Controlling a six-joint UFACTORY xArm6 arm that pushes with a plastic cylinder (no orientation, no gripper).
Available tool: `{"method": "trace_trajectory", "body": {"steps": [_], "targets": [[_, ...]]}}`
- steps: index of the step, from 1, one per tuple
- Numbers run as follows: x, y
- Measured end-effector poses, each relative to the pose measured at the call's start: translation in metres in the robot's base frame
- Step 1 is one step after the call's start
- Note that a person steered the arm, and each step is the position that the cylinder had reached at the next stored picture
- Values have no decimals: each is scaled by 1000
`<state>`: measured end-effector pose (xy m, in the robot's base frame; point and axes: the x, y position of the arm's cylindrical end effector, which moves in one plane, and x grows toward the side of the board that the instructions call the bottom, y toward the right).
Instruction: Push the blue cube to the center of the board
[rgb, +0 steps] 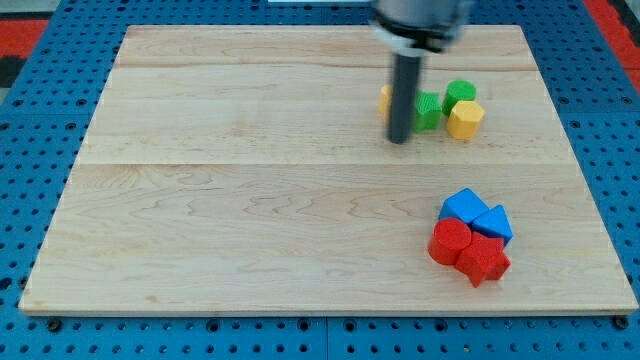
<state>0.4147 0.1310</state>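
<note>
The blue cube (463, 207) sits on the wooden board (250, 200) at the view's lower right. A blue triangular block (494, 222) touches its right side. A red cylinder (449, 241) and a red star-like block (484, 259) lie just below them. My tip (399, 139) is on the board at the upper middle-right, well above and left of the blue cube. It stands right next to the upper cluster of blocks.
An upper cluster lies beside my rod: a yellow block (385, 99) partly hidden behind it, a green block (428, 110), a green cylinder (460, 94) and a yellow hexagonal block (465, 119). Blue pegboard (30, 200) surrounds the board.
</note>
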Motion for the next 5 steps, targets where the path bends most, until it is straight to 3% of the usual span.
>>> {"method": "trace_trajectory", "body": {"steps": [1,2,4,5], "targets": [[59,98],[112,123],[104,-15],[76,-40]]}}
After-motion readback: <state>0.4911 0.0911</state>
